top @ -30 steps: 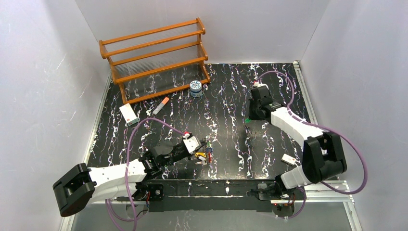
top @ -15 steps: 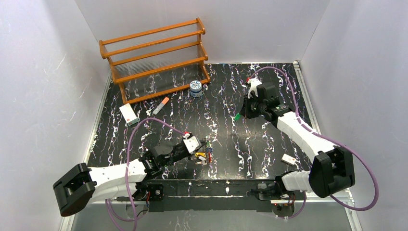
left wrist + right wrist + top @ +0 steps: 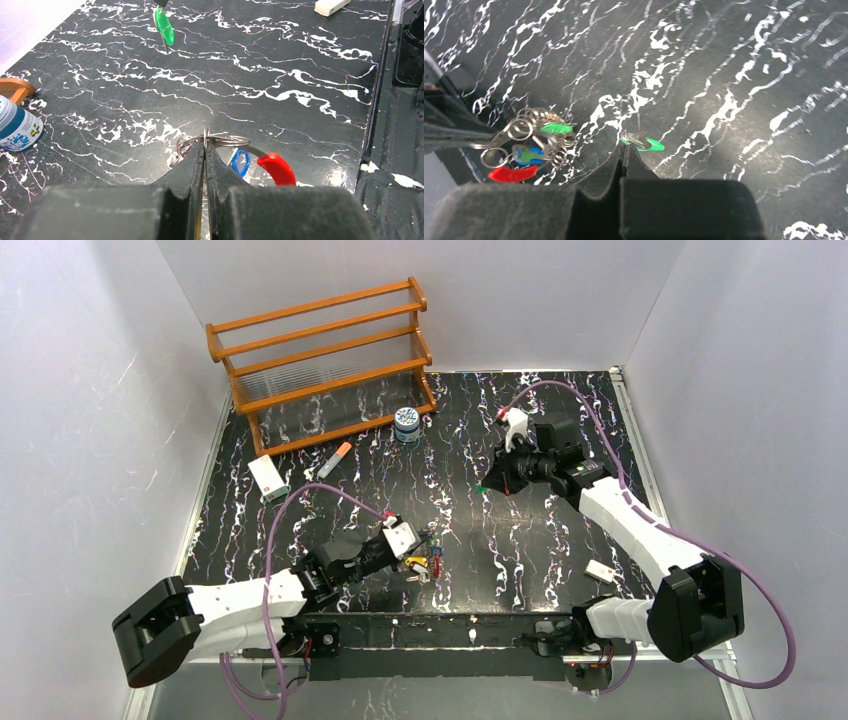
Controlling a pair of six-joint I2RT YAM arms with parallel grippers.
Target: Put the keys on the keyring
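Left end effector (image 3: pixel 205 146) hides much of the keyring (image 3: pixel 275 168).

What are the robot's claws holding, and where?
Left gripper pinches the keyring by its silver wire; right gripper holds the green key by one end.

Shows black with white veining on the table (image 3: pixel 470 430), green on one key (image 3: pixel 644 144), blue on another key (image 3: pixel 240 162), silver and red on the keyring (image 3: pixel 276 168), orange-brown on the rack (image 3: pixel 320 360), blue-and-white patterning on the jar (image 3: pixel 406 424).
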